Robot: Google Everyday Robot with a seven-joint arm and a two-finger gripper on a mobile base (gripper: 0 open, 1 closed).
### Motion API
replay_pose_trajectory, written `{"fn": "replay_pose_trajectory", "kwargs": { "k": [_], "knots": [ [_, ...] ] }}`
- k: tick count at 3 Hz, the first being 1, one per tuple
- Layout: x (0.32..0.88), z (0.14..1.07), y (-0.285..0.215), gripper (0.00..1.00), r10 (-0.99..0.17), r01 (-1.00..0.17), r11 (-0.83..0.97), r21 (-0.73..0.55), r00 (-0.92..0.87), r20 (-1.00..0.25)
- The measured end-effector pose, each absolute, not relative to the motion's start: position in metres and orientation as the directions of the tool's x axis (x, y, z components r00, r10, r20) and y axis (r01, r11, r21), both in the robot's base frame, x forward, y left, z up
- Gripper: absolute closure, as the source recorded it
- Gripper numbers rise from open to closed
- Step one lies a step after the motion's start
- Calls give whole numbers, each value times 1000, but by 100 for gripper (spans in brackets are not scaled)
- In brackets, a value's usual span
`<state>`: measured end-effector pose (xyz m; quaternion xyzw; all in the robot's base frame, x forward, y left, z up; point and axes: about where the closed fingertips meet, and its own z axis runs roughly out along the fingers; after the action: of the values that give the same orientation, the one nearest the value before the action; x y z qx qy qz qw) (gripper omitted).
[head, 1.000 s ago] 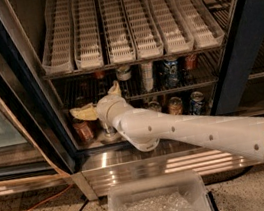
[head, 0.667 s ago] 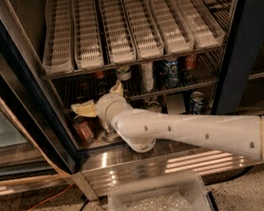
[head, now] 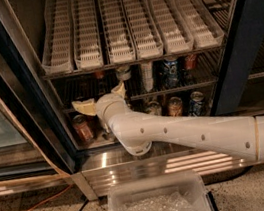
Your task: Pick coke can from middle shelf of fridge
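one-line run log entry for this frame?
phase: reach | gripper: open, empty, at front edge of middle shelf | fridge: door open | grasp: not yet

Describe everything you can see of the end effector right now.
The end effector is a two-finger part on a white, rounded wrist at the tip of the long white arm. Its fingers are cream-coloured, plastic-looking wedges, spread wide apart: one points left, the other up and right. Nothing sits between them. It is inside the fridge, left of centre, level with the middle shelf. Contact with the shelf cannot be told.
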<state>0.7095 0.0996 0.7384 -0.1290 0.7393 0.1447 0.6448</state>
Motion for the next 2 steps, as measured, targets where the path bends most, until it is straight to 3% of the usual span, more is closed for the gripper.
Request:
{"fn": "replay_pose_trajectory", "kwargs": {
  "k": [2],
  "knots": [
    [714, 736, 99, 0, -17, -414, 910, 17, -80, -997]
  ]
}}
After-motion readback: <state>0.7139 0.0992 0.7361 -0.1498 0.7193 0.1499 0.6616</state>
